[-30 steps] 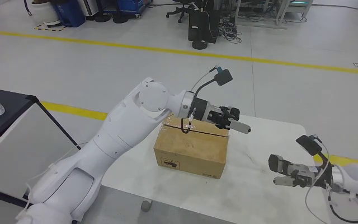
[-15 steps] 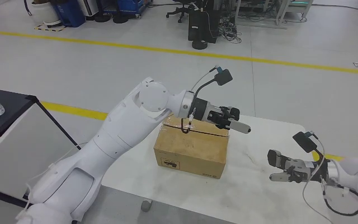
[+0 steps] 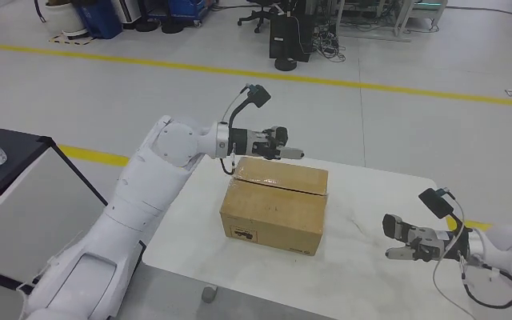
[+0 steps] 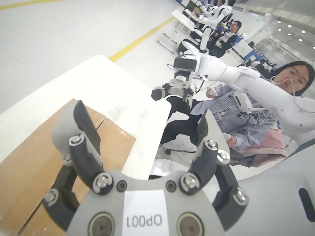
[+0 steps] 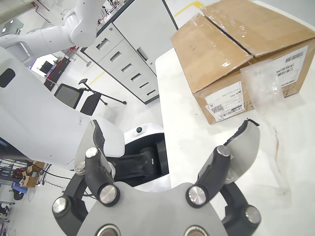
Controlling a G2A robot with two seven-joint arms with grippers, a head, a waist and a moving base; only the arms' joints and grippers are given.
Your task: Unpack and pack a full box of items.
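A brown cardboard box (image 3: 276, 204) stands in the middle of the white table (image 3: 360, 280), its top flaps down with clear tape along the seam (image 5: 228, 35). My left gripper (image 3: 284, 150) hovers open just beyond the box's far left corner, nothing between its fingers (image 4: 85, 124); the box top (image 4: 37, 153) lies under it. My right gripper (image 3: 396, 240) is open and low over the table's right end, well apart from the box. In the right wrist view a crumpled strip of clear film (image 5: 268, 104) hangs by one fingertip (image 5: 246, 133).
A grey drawer cabinet (image 5: 130, 57) stands off the table's left end, with an office chair (image 5: 83, 94) near it. Bare tabletop lies between the box and my right gripper (image 4: 172, 92). The table's front edge runs close under the box.
My left arm has swung left, from over the box's far right corner to beyond its far left corner. The right gripper shifted slightly a second ago, then held.
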